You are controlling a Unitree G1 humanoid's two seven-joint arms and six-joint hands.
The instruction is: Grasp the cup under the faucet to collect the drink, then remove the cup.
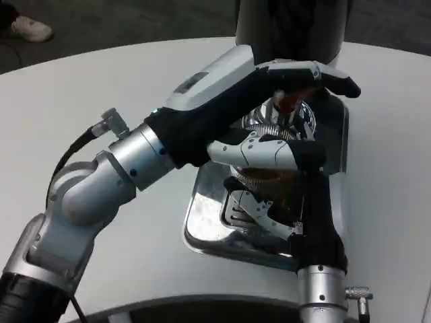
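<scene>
Our left hand (269, 101) reaches over the chrome drip tray (202, 229); we cannot tell what it holds. Our right hand (269, 202) is open around the cup (259, 176), contents hidden.

Silver jointed left forearm (101, 182), black cable at its elbow, left hand (262, 101) white-backed with black fingers, silver right forearm (322, 293)

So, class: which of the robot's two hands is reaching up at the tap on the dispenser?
The left hand, stretched across from the picture's left, fingers at the red tap; the right hand sits lower over the tray.
</scene>
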